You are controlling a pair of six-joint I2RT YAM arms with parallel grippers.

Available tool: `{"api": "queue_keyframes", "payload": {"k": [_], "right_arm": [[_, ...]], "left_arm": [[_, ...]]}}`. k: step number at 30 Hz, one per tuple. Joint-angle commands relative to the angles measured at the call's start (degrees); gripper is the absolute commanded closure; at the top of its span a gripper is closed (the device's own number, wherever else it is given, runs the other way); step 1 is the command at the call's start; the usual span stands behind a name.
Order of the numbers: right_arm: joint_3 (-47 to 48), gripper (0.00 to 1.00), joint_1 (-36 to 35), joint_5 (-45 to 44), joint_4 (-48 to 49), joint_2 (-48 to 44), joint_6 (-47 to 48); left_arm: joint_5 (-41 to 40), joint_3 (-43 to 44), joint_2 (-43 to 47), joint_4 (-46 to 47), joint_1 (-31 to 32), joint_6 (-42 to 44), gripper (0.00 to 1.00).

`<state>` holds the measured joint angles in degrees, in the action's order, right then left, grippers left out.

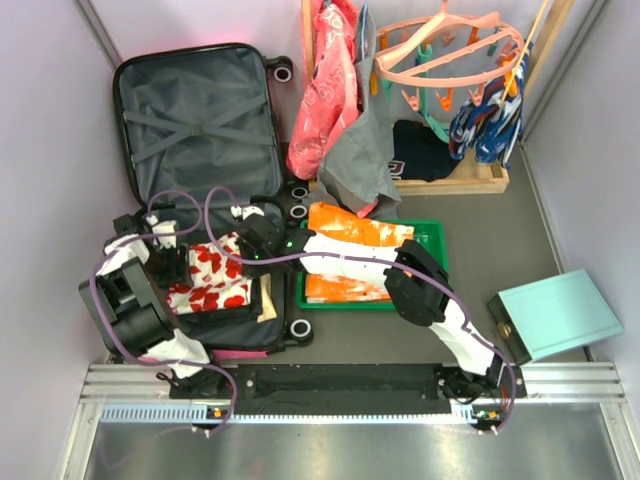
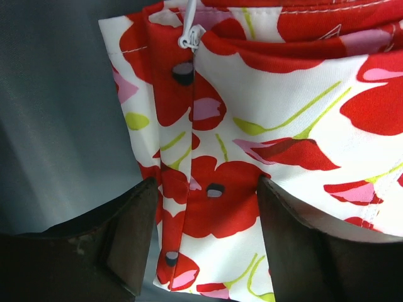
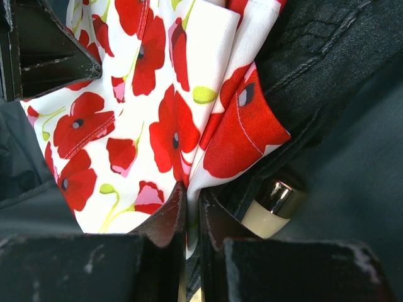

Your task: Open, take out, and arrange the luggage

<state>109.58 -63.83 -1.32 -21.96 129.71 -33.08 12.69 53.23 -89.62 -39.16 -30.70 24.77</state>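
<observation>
On the left of the worktop (image 1: 470, 240) we note the hot-pink luggage (image 1: 195, 120) lying open. A poppy-print garment (image 1: 212, 272) sits in its near half. The left fingers (image 2: 129, 239) stand spread astride its folded edge; the right fingers (image 3: 160, 229) pinch a fold of it.

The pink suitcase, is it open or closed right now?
Open. The luggage lies with its lid flat back, grey strapped lining facing up, and a poppy-print garment in the near half.

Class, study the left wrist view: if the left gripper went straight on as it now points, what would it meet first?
The poppy-print garment: its folded edge lies between the left gripper's open jaws, probably very close.
</observation>
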Motion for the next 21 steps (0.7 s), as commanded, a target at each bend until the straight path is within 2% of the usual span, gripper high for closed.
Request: {"api": "queue_keyframes", "payload": {"k": [1,3,7,8,10,12,14,15,16,18,21], "right_arm": [[1.1,1.0,1.1,-0.6,0.9,-3.7,1.4],[1.0,1.0,1.1,-0.5,0.9,-3.7,1.5],[0.8,1.0,1.3,-1.0,0.6,-4.0,2.1],[0.7,1.0,1.2,-1.1,0.6,-4.4,2.1],[0.5,1.0,1.3,-1.1,0.8,-4.6,2.2],[0.3,1.0,1.3,-1.5,0.9,-4.7,2.5],[0.3,1.0,1.3,-1.5,0.9,-4.7,2.6],[0.3,1.0,1.3,-1.3,0.9,-4.8,2.6],[0.3,1.0,1.4,-1.3,0.9,-4.8,2.6],[0.3,1.0,1.4,-1.2,0.8,-4.8,2.8],[0.0,1.0,1.4,-1.2,0.7,-5.0,2.8]], "left_arm": [[-2.7,-1.4,-1.6,0.5,-0.5,1.9,0.34],[-3.6,-1.4,-1.5,1.3,-0.4,2.4,0.38],[-3.1,-1.1,-0.2,1.1,-0.5,2.6,0.69],[-3.1,-0.9,0.7,1.1,-0.5,2.6,0.8],[-2.9,-0.8,1.9,0.7,-0.5,2.9,0.84],[-3.0,-0.3,4.0,0.5,-0.4,3.2,0.84],[-4.3,0.1,5.8,1.1,-0.4,2.8,0.77],[-5.1,0.3,6.0,1.6,-0.5,2.6,0.54],[-6.0,0.6,5.9,2.8,-0.5,2.2,0.48],[-8.9,2.1,4.0,3.6,-0.5,1.5,0.44],[-7.8,5.6,-1.0,2.1,-1.4,1.0,0.43]]}}
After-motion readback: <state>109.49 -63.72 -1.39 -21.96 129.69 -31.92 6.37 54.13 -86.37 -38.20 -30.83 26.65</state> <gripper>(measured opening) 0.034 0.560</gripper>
